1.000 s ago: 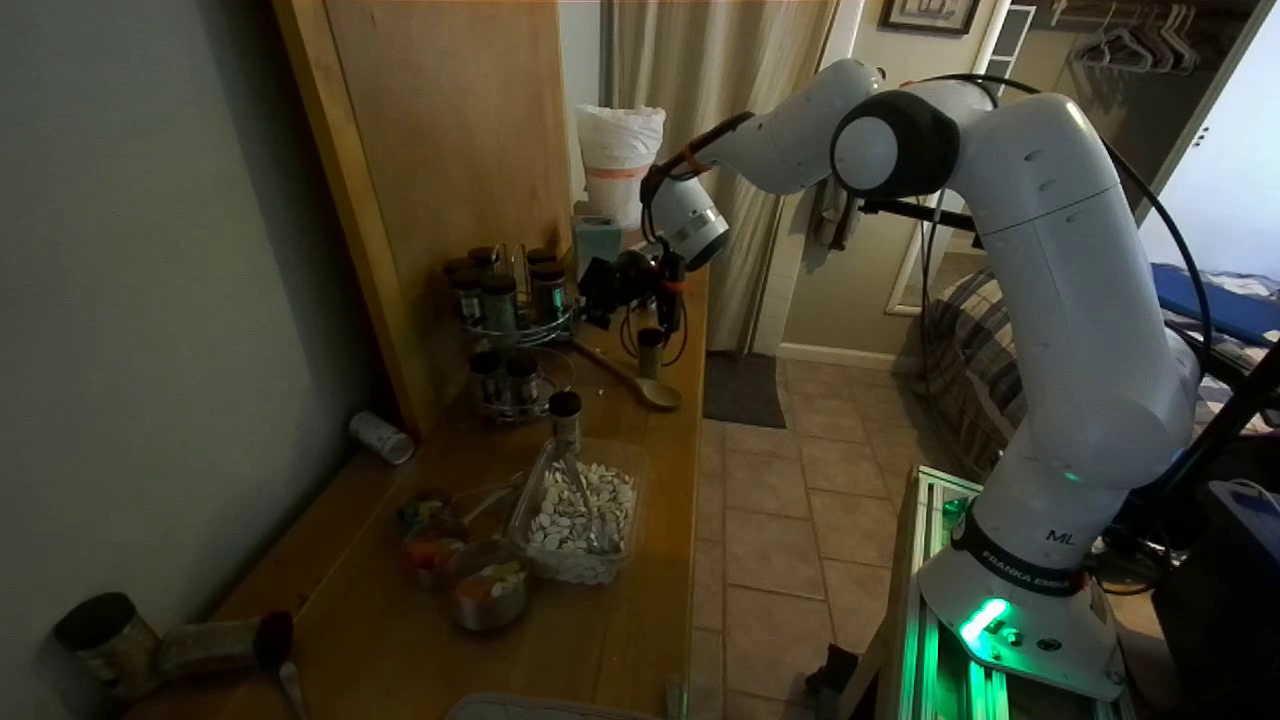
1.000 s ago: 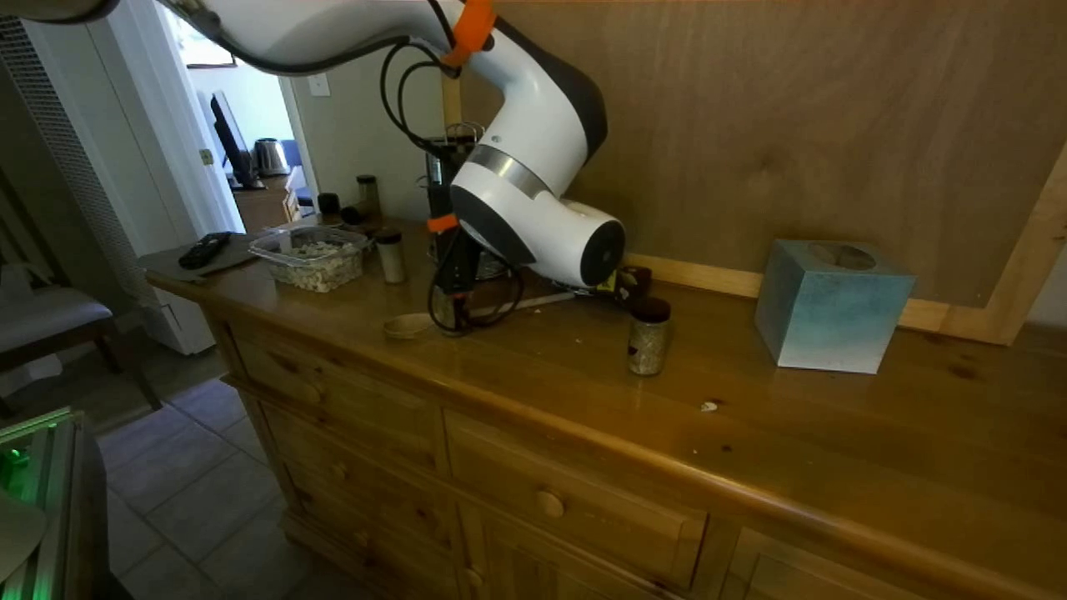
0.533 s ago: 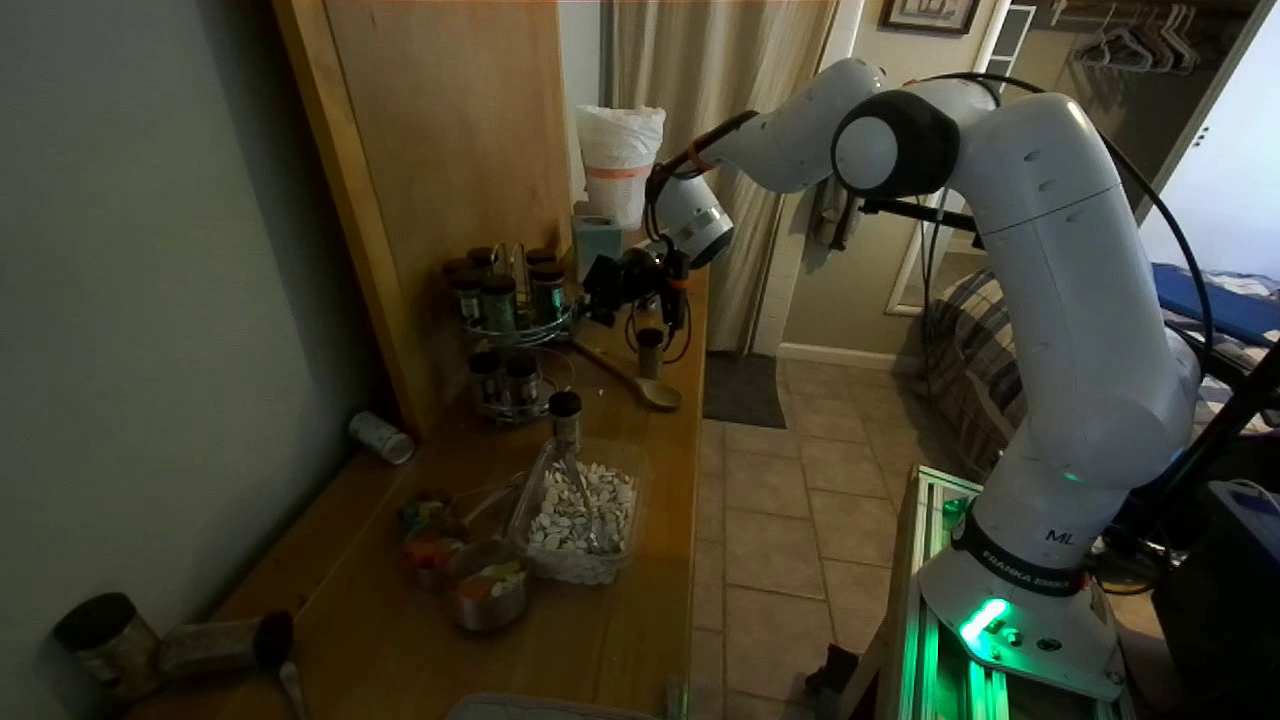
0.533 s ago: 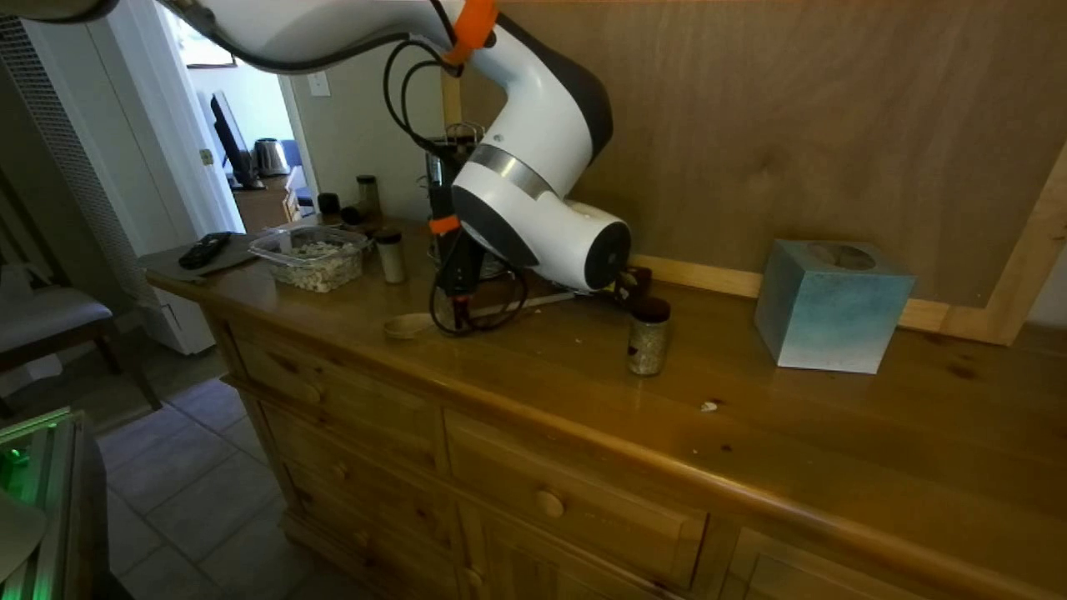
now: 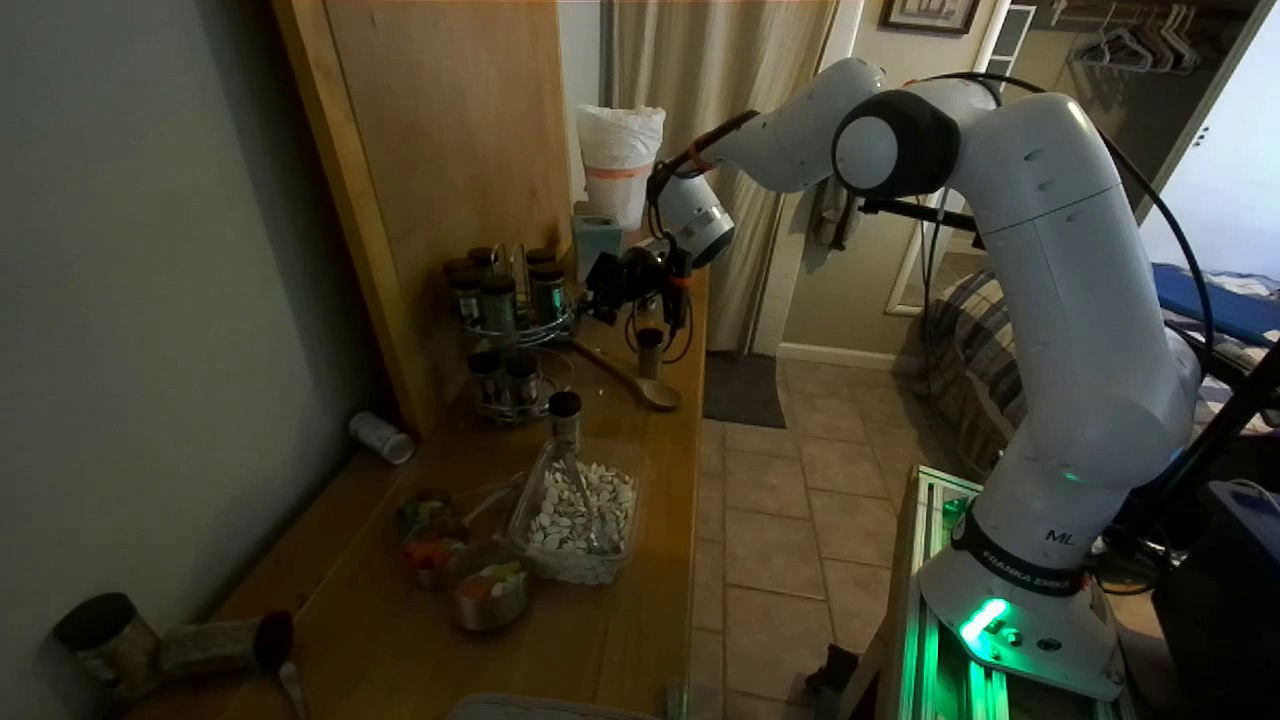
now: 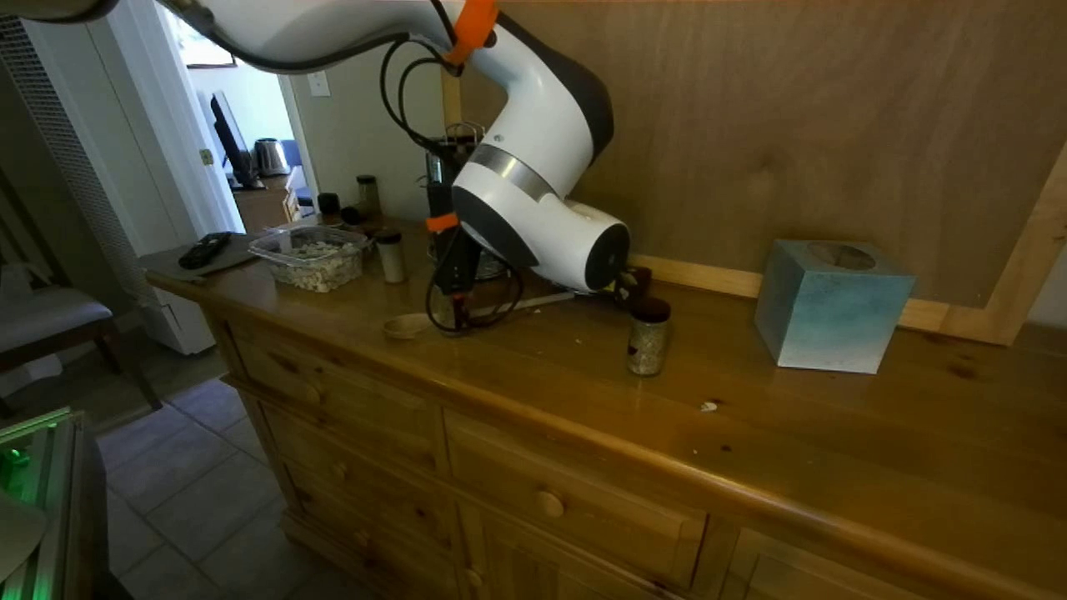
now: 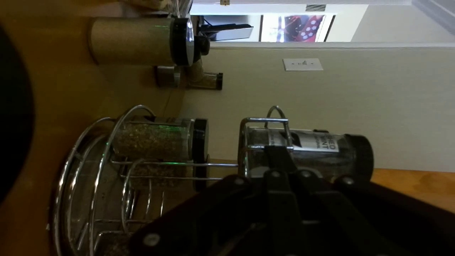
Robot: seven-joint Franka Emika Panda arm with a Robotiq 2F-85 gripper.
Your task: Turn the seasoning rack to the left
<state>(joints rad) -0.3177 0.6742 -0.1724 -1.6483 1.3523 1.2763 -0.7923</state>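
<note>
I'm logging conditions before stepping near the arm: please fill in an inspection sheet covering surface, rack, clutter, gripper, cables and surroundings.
Surface: wooden dresser top, with a small white scrap on it.
Job's things: wire seasoning rack, upright, jars on two tiers.
Clutter: wooden spoon; clear tub of white pieces; loose jar, standing; white canister, on its side; remote; blue-and-white box.
Gripper: jaws look shut, at the rack's upper wire; whether they hold it cannot be told.
Cables: black cables along the arm, some looping low over the dresser.
Surroundings: curtain, bed, chair.
</note>
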